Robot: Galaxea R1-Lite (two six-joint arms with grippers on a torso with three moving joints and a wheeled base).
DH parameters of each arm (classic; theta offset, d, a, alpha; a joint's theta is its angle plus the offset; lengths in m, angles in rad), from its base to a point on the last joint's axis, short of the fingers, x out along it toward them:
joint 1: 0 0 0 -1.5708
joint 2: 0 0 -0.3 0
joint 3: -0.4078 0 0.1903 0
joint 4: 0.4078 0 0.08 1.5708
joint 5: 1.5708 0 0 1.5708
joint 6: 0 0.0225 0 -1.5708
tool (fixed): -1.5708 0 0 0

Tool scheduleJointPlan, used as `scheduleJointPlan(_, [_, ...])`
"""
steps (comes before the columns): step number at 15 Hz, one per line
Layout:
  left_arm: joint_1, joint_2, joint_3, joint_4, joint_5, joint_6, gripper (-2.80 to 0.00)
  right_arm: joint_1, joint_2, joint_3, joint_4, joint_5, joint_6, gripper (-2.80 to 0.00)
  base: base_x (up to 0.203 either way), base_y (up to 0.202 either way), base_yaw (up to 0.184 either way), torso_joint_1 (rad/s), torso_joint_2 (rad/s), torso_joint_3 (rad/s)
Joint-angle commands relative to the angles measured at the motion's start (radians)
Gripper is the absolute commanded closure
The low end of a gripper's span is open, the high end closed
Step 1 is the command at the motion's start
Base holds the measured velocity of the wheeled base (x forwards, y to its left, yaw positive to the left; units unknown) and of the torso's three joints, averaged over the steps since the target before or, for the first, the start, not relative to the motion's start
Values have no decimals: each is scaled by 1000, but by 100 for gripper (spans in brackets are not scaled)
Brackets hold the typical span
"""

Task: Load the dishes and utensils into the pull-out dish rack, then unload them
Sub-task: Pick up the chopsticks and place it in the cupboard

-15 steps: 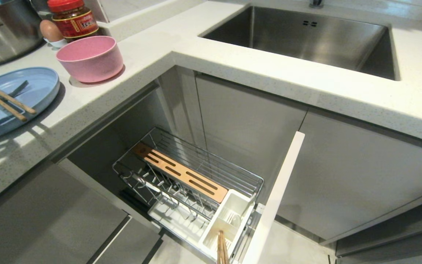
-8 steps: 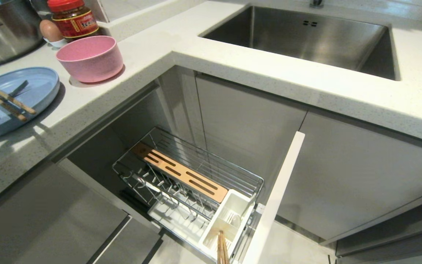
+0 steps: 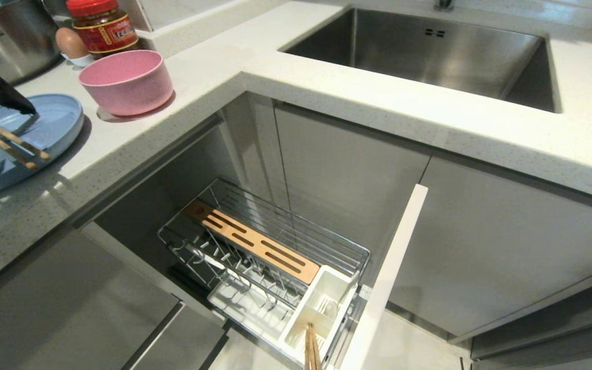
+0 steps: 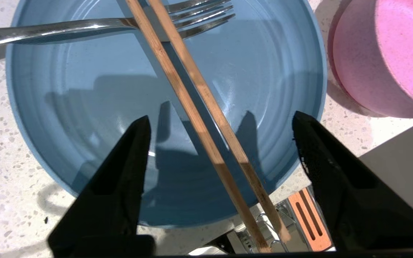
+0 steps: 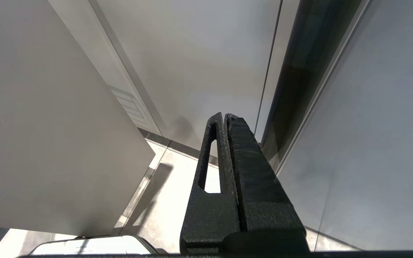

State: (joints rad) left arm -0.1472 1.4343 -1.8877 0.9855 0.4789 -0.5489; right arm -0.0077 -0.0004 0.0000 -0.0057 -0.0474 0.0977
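The light-blue plate [image 3: 52, 128] [image 4: 95, 118] lies on the counter at the far left, carrying a pair of wooden chopsticks [image 3: 8, 141] [image 4: 195, 107] and a silver fork [image 4: 66, 28]. My left gripper [image 3: 3, 92] [image 4: 221, 118] hovers just over the plate, open, its fingers on either side of the chopsticks without touching them. The pink bowl [image 3: 124, 82] [image 4: 389, 53] stands beside the plate. Below the counter, the pull-out dish rack [image 3: 275, 241] is drawn out, and wooden sticks [image 3: 312, 349] stand in its white utensil cup [image 3: 321, 303]. My right gripper [image 5: 224, 116] is parked low by the cabinets, shut and empty.
A steel pot [image 3: 3, 36], a red-lidded jar [image 3: 102, 25] and an egg [image 3: 71, 43] crowd the counter behind the plate and bowl. The steel sink [image 3: 429, 51] is at the back right. The rack's white front panel [image 3: 386, 277] juts out into the floor space.
My left gripper has come in from the left edge and down over the plate's far side, now covering the fork's end there. Plate, bowl and rack have not moved.
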Motion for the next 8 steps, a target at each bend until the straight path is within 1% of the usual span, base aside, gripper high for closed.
scheduleJointPlan(1, [0,12,1,7,3,-3,-280,0,-4,0,0,0,1,0,0,0,0,0,0,0])
scheduleJointPlan(8, [0,61,5,8,6,-25,-280,0,-4,0,0,0,1,0,0,0,0,0,0,0])
